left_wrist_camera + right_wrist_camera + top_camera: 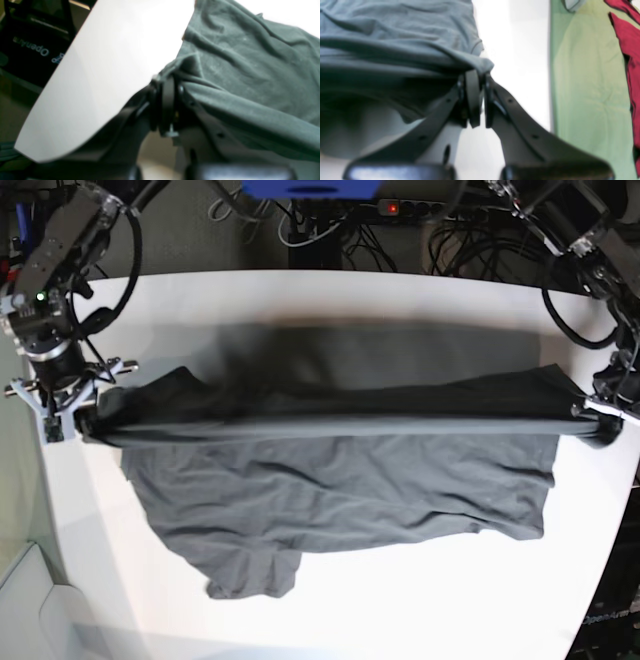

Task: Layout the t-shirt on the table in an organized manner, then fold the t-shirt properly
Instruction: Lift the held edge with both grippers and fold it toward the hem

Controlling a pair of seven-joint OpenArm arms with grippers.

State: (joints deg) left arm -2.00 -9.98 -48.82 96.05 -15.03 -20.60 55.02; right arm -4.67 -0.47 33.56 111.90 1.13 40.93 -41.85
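A: What's biggest?
B: The table (330,610), white, filling the scene. The t-shirt (340,490) spans its middle, its far edge lifted and stretched taut left to right, the rest lying toward the near side.
A: The grippers?
B: The right gripper (480,75) pinches the left end, the left gripper (163,82) the right end; both sets of fingers clamped on cloth.
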